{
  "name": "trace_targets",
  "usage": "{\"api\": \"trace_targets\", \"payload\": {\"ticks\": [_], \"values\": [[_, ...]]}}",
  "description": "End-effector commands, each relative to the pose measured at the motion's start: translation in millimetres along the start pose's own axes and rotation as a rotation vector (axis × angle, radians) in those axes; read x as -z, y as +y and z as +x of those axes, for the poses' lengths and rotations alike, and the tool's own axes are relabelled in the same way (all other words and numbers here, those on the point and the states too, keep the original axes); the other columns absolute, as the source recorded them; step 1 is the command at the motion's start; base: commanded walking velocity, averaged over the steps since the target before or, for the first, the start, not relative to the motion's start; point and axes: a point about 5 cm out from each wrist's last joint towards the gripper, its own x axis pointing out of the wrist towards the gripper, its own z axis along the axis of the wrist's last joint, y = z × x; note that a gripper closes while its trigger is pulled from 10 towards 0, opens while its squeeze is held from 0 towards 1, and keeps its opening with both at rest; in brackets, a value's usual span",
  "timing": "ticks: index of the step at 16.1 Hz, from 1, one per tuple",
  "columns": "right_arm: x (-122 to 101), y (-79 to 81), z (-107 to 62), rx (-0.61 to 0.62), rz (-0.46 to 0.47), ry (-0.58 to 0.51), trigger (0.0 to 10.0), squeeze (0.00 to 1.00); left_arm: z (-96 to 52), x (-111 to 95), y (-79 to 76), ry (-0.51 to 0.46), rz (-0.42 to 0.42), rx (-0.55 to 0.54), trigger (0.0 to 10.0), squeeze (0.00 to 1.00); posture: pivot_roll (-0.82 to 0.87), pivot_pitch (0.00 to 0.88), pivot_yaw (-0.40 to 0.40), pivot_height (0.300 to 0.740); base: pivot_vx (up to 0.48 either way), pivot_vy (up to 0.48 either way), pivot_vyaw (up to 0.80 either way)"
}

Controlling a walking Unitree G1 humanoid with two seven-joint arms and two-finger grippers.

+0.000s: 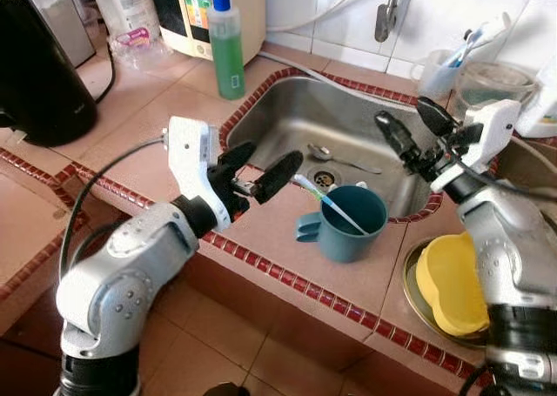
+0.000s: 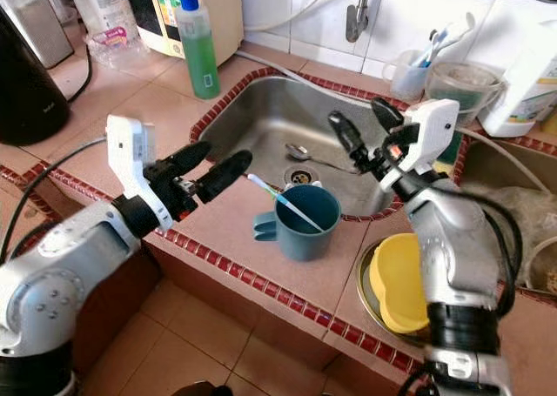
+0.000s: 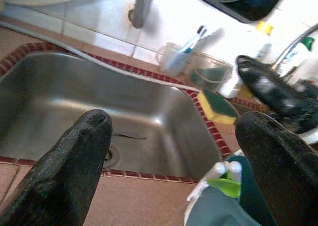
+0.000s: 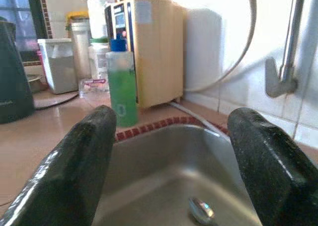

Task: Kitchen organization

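Left gripper (image 1: 265,171) hovers wide open and empty, just left of the teal cup (image 1: 350,224) on the near counter edge. Toothbrush (image 1: 329,203) inside looks light and slippery; take the stiff rim. Right gripper (image 1: 411,133) gapes empty over the sink (image 1: 287,117).

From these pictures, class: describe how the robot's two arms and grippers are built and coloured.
Both arms are silver, rounded metal with black joint rings. Each wrist carries a white boxy housing. The left gripper and right gripper each have two long, matt black tapered fingers. A black cable loops along each arm.
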Motion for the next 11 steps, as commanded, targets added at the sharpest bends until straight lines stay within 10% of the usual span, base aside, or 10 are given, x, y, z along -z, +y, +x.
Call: {"api": "trace_targets", "payload": {"ticks": [1, 6, 11], "values": [[-9, 3.7, -4.9, -0.017, -0.025, -0.015, 10.0, 0.00, -0.3, 5, 3.4, 0.005, 0.005, -0.039, 10.0, 0.00, -0.06, 0.069, 0.046, 0.740, 0.000, 0.000, 0.00], [-27, 10.6, -34.1, 0.134, -0.089, -0.099, 10.0, 0.00, -5.8, 17, 12.9, -0.016, 0.108, -0.123, 10.0, 0.00, -0.09, 0.073, 0.052, 0.740, 0.000, 0.000, 0.00], [-33, 38.0, -58.6, 0.039, 0.040, -0.127, 10.0, 0.00, -11.0, 37, 13.0, 0.000, 0.068, -0.090, 10.0, 0.00, -0.13, 0.072, 0.065, 0.740, 0.000, 0.000, 0.00]]}}
